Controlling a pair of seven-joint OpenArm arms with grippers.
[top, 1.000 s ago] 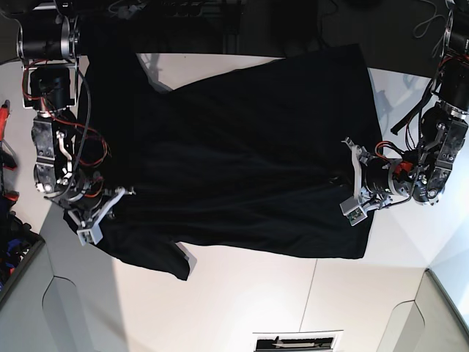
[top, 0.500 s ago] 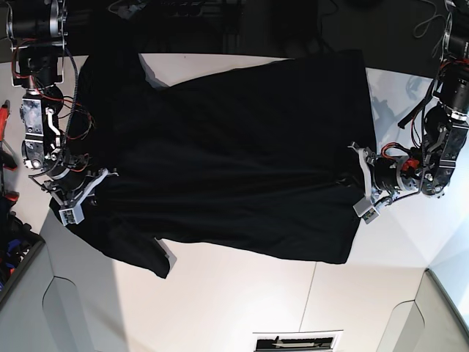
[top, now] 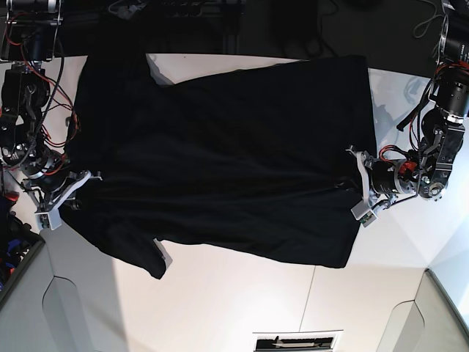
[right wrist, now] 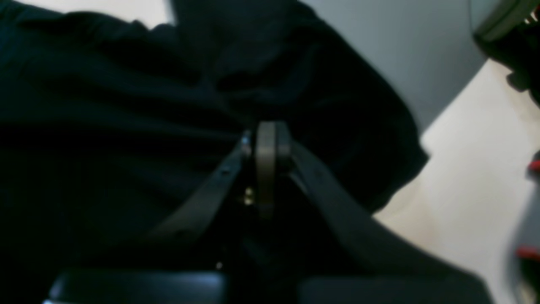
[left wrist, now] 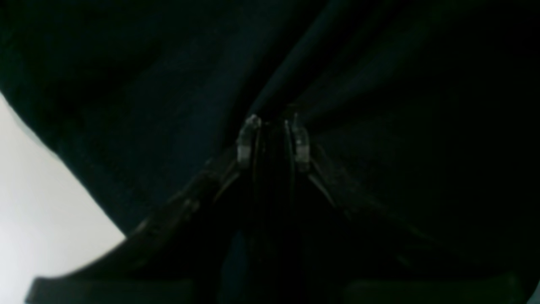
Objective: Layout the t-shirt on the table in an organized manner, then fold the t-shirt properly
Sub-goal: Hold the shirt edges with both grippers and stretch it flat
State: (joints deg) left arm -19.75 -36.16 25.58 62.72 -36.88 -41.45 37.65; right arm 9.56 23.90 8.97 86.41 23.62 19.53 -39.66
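The black t-shirt (top: 234, 161) is spread across the white table (top: 242, 293), plain black side up, no graphic showing. My left gripper (top: 350, 183) at the base view's right is closed partway on the shirt's edge; the left wrist view shows its fingertips (left wrist: 249, 139) pinched on black cloth (left wrist: 126, 84). My right gripper (top: 77, 192) at the base view's left is shut on the opposite edge near a sleeve; the right wrist view shows its closed fingers (right wrist: 265, 147) in folds of the cloth (right wrist: 105, 105).
A dark area with cables and stands lies past the table's far edge (top: 220, 22). Grey angled panels (top: 66, 308) border the near left and a slot plate (top: 297, 342) sits at the near edge. Red and blue items (top: 11, 235) lie at the left.
My right gripper has moved left, pulling the shirt's edge with it, so the cloth is stretched wider and flatter. My left gripper has stayed near its spot, still holding.
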